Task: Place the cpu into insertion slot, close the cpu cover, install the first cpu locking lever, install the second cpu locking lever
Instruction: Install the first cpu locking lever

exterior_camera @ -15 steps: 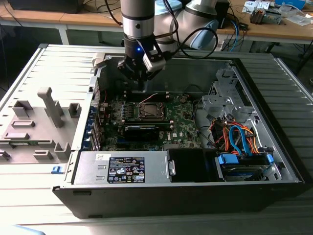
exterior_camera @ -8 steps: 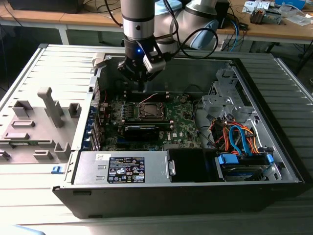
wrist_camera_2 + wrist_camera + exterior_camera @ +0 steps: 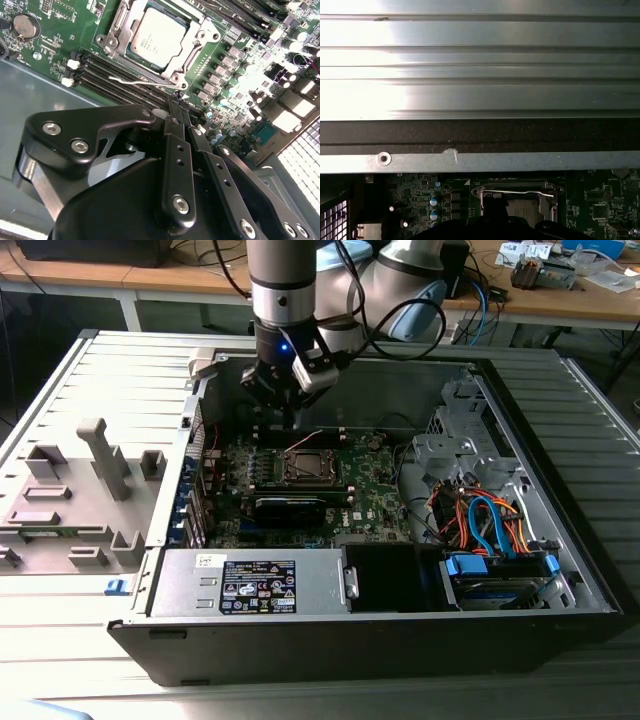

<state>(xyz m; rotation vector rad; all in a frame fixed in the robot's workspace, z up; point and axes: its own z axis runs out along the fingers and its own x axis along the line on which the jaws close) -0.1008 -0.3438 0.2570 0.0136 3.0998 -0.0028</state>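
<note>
We see the arm reaching down into an open computer case (image 3: 560, 570) that lies on its side on a ribbed grey counter (image 3: 60, 390). In the exterior view the claw (image 3: 283, 400) hangs just above the far edge of the green motherboard (image 3: 375, 490), a little beyond the insertion slot (image 3: 310, 466).

In the second wrist view the claw (image 3: 181, 107) has its two black fingers (image 3: 176, 165) drawn together into a narrow wedge, with nothing between them that we can make out. Their tips hover over the long black memory slots (image 3: 120, 77) just beside the socket.

The cpu (image 3: 157, 36) sits in the insertion slot (image 3: 131, 49), its silvery top showing. The cpu cover (image 3: 200, 42) lies flat around the chip, framing it. A thin wire locking lever (image 3: 127, 80) stands raised at the socket edge nearest the claw; it is not latched.

In the first wrist view the socket (image 3: 517, 200) lies below a ribbed metal panel (image 3: 480, 65), with a wire lever (image 3: 515, 191) across its frame.

At the exterior view's left, a grey fixture block (image 3: 85, 490) rests on the counter.
</note>
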